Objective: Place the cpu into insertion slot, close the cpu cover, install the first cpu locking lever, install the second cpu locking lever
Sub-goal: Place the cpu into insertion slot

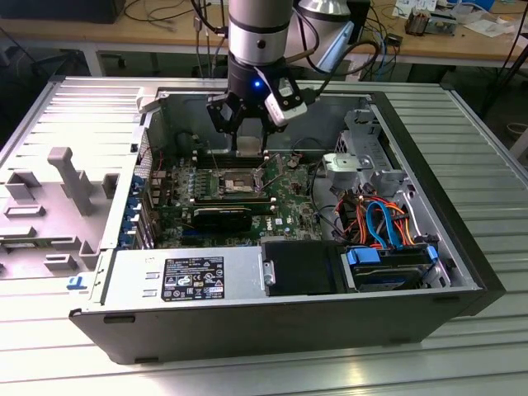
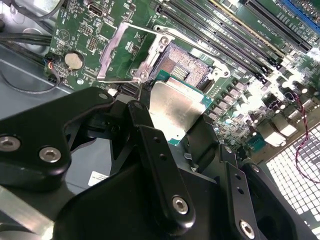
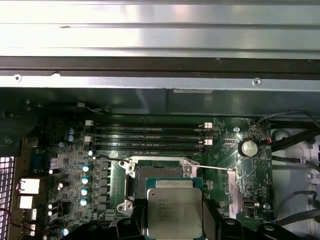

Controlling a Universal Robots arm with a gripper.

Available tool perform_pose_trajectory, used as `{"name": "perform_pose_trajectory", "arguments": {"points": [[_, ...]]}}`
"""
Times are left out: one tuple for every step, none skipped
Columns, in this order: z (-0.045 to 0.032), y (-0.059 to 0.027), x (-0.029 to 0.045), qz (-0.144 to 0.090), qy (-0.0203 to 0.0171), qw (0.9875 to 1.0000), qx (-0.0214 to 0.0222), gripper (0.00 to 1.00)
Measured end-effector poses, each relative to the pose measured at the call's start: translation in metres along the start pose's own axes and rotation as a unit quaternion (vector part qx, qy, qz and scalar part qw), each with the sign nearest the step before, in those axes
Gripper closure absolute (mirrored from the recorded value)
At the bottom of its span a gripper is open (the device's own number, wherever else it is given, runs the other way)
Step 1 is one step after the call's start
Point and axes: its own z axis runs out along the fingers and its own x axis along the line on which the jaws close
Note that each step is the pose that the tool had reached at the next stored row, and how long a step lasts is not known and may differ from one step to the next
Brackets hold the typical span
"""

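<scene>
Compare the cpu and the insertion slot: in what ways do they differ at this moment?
The cpu has a dull silver-grey metal top; the insertion slot has a dark centre inside a silver rim. The cpu is held in the pincer above the board; the insertion slot sits fixed on the board, open and empty. Both are square.

Arm (image 1: 258,33) stands vertical above the insertion slot (image 1: 239,177), wrist lowermost, with a blue indicator lit on the wrist housing. Gripper (image 1: 247,147) points straight down towards the slot and hangs clear above it, without contact. In both wrist views the black fingers (image 2: 142,117) are closed against opposite edges of the cpu (image 3: 174,212), its metal top facing the cameras. In the first wrist view the held cpu overlaps one edge of the slot and is not seated.
</scene>
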Motion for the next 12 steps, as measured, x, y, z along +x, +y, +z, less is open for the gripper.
{"name": "perform_pose_trajectory", "arguments": {"points": [[0.0012, -0.0002, 0.0000, 0.000, 0.0000, 1.0000, 0.0000, 0.46], [0.0019, -0.0003, 0.0000, 0.000, 0.0000, 1.0000, 0.0000, 0.46], [0.0024, -0.0003, 0.0000, 0.000, 0.0000, 1.0000, 0.0000, 0.46], [0.0036, -0.0005, 0.0000, 0.000, 0.0000, 1.0000, 0.0000, 0.46], [0.0050, -0.0006, -0.0001, 0.000, 0.0000, 1.0000, 0.0000, 0.46], [0.0059, -0.0007, -0.0001, 0.000, 0.0000, 1.0000, 0.0000, 0.46], [0.0077, -0.0009, 0.0000, 0.000, 0.0000, 1.0000, 0.0000, 0.46], [0.0086, -0.0010, 0.0002, 0.000, 0.0000, 1.0000, 0.0000, 0.46], [0.0094, -0.0011, 0.0004, 0.000, 0.0000, 1.0000, 0.0000, 0.46], [0.0107, -0.0014, 0.0006, 0.000, 0.0000, 1.0000, 0.0000, 0.46], [0.0117, -0.0016, 0.0008, 0.000, 0.0000, 1.0000, 0.0000, 0.46], [0.0131, -0.0019, 0.0010, 0.000, 0.0000, 1.0000, 0.0000, 0.46]]}}
